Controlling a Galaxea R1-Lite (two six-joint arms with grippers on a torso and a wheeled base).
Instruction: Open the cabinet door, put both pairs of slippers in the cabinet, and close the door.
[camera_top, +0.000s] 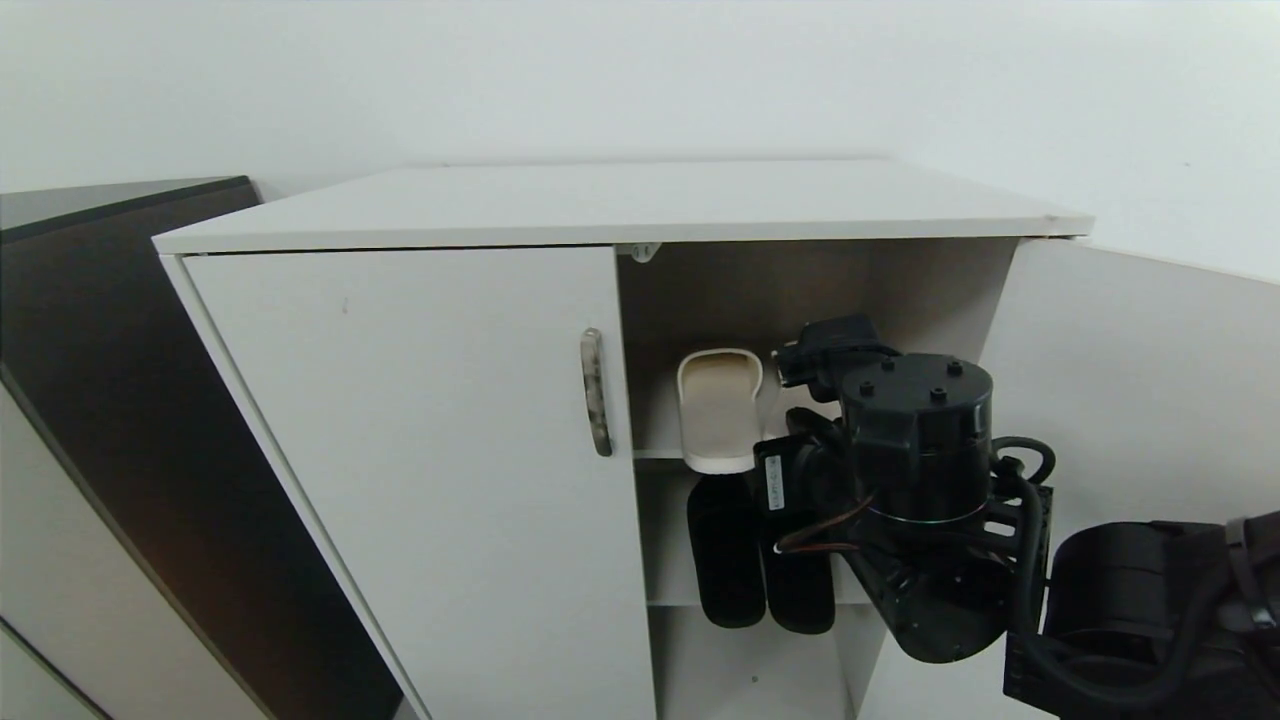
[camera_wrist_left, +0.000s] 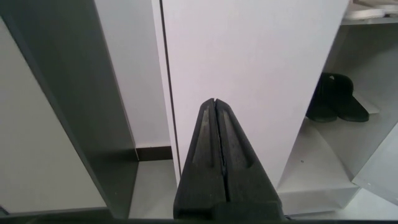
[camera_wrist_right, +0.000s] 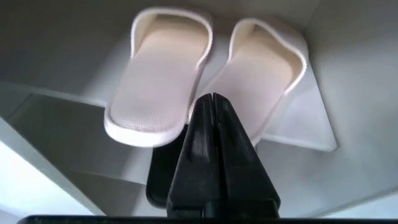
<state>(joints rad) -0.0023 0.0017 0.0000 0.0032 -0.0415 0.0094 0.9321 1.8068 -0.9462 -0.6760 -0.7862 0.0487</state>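
Cream slippers (camera_wrist_right: 155, 74) shelved, black pair (camera_top: 725, 550) below (cabinet (camera_top: 620, 205) open)

Smooth matt white laminate on cabinet (camera_top: 620, 205) and door (camera_top: 420, 450). Brushed metal on handle (camera_top: 595, 392), with a dull sheen. White slippers (camera_wrist_right: 155, 81): matt foam or soft plastic by the look, finely dimpled footbeds, ribbed rims. Black slippers (camera_top: 725, 550): matt, smooth, rubbery-looking. Hard black plastic on right gripper (camera_wrist_right: 213, 99) and left gripper (camera_wrist_left: 215, 104), smooth, faintly satin. Dark matt wood-look panel (camera_top: 120, 400).
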